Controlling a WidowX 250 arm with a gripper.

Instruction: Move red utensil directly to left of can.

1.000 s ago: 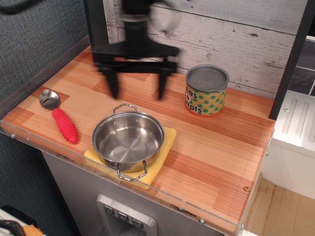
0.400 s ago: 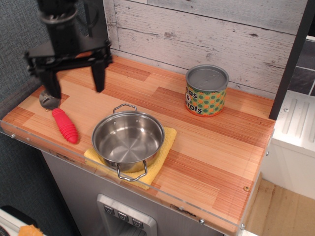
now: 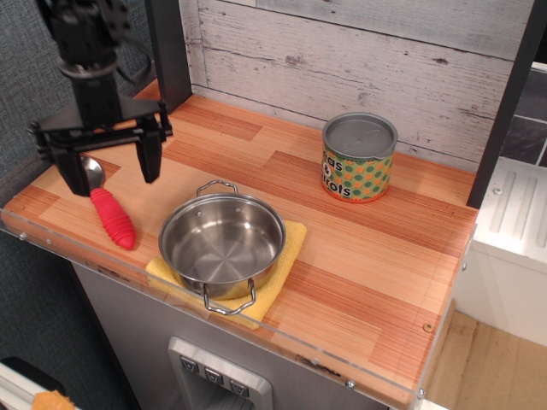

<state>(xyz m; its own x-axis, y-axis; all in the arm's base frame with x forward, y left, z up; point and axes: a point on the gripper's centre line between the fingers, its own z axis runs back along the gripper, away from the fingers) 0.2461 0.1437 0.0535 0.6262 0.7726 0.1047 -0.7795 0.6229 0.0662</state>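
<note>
A yellow cloth [image 3: 286, 256] is seen at the front edge of the wooden bench [image 3: 376, 282], with a steel pot [image 3: 222, 243] set on it, empty, its two wire handles pointing front and back. To the pot's left, near the front left corner of the bench, the red spoon [image 3: 109, 209] is laid flat, its ribbed red handle pointing toward the front edge and its silver bowl toward the back. The black gripper [image 3: 108, 171] is held over the bowl end of the spoon, its two fingers [image 3: 149, 158] spread wide apart, one on each side of the bowl; nothing is gripped between them, and whether the tips touch the bench cannot be told. Farther back and to the right, well apart from the spoon and with the pot lying between them, the can [image 3: 359, 158] is stood upright close to the grey plank wall [image 3: 359, 51].
</note>
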